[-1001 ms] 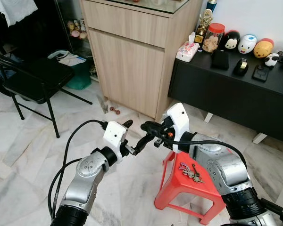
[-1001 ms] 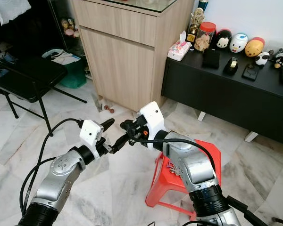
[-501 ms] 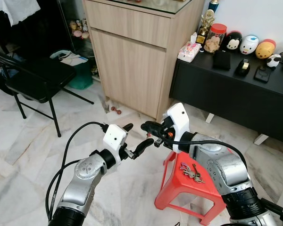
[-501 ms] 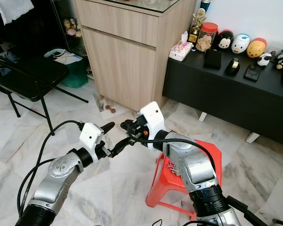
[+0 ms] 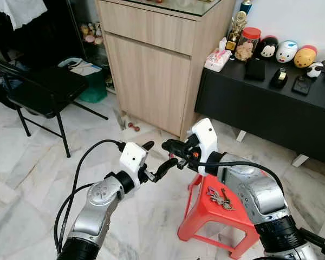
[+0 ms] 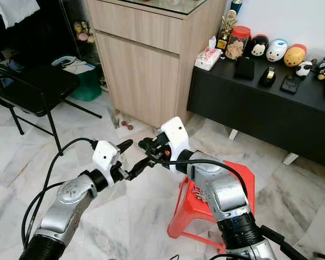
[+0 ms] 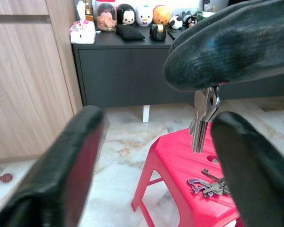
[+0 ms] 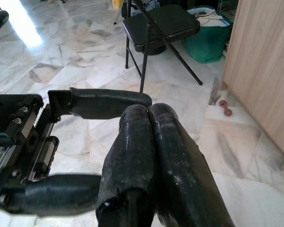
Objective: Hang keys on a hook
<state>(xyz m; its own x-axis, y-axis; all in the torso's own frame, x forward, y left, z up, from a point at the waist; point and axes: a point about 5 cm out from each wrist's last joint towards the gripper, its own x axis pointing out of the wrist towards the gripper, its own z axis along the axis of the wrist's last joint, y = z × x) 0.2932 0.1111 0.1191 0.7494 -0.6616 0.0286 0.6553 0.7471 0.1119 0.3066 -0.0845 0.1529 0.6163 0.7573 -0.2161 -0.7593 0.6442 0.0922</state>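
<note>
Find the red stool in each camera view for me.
Left eye view: red stool, lower right, beneath the right arm.
Right eye view: lower centre-right, beneath that arm.
Left wrist view: lower right, behind keys hanging from the right gripper.
Right wrist view: faces the folding chair instead.
Shared landmark: wooden cabinet.

A red stool [image 5: 235, 219] stands on the marble floor [image 5: 27, 179]. Behind it, a wooden cabinet [image 5: 157, 59] sits beside a low black table [image 5: 271, 111] carrying character figurines [image 5: 286, 51]. A black folding chair [image 5: 38, 89] stands far left.
</note>
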